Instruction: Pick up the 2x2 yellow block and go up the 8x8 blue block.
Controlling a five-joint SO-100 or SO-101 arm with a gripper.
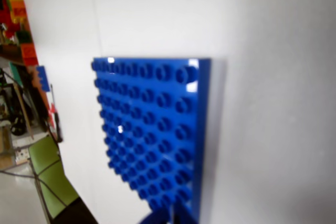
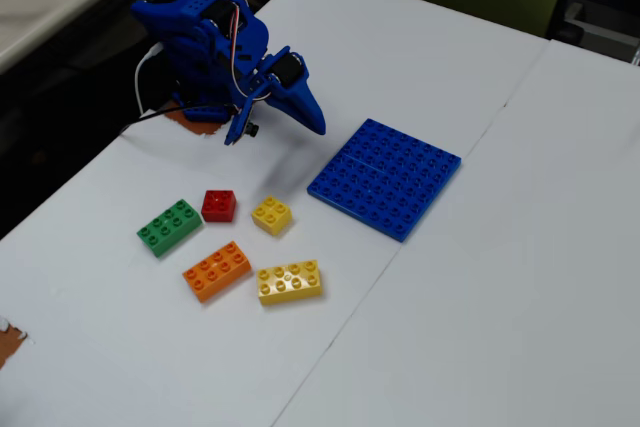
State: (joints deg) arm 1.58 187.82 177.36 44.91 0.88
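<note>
While the arm sits folded back near its base at the far-left of the fixed view, its end effector [image 2: 312, 119] hangs in the air with nothing in it, fingers drawn to a narrow point, above bare table [image 2: 480, 277] between the bricks and the 8x8 blue block [image 2: 385, 177]. That baseplate lies flat and unoccupied, filling the wrist view, so it looks ready as the landing place. Not yet touched, the 2x2 yellow block [image 2: 272, 215] rests on the table just beside the red brick [image 2: 219, 205], near the baseplate's left corner, with the longer yellow brick [image 2: 289, 282] in front of it.
</note>
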